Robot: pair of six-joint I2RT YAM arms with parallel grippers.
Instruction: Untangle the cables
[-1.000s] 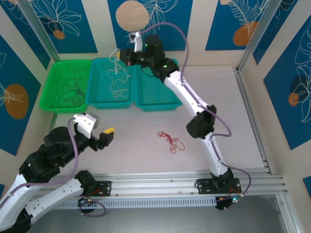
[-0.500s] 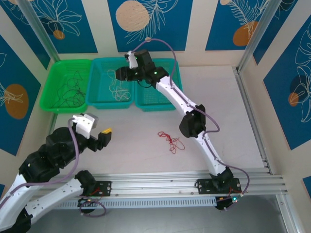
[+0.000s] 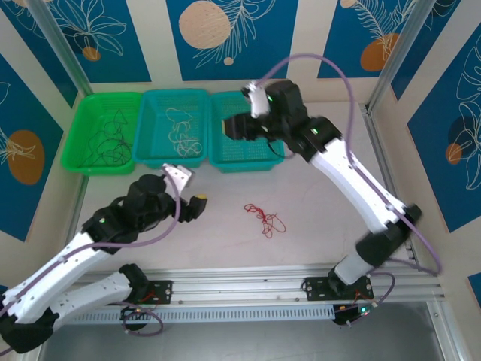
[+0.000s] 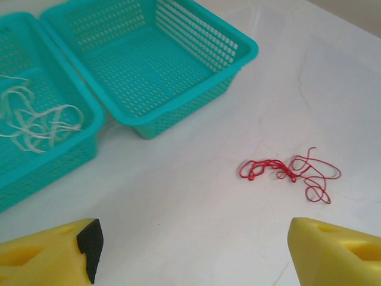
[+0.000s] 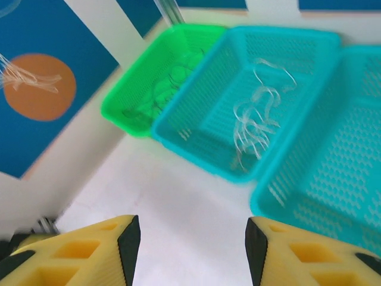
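Pale table (image 3: 225, 184), three baskets along its far edge, one cable left to sort.
Green basket (image 3: 109, 95) holds the black cable (image 3: 105, 139), the middle basket (image 3: 174, 92) holds the white cable (image 3: 180, 135), and the right basket (image 3: 240, 164) has no cable in it. Right claw (image 3: 231, 128), over the middle basket a second ago, has drawn back above the right one with its jaws apart and nothing between them, so the white cable looks delivered. Left claw (image 3: 197, 205) has swung toward the red cable (image 3: 264, 218), jaws wide, short of it. Its wrist camera shows the red cable's knotted clump and loose loops; the overhead view gives a mere squiggle, alone on the table.
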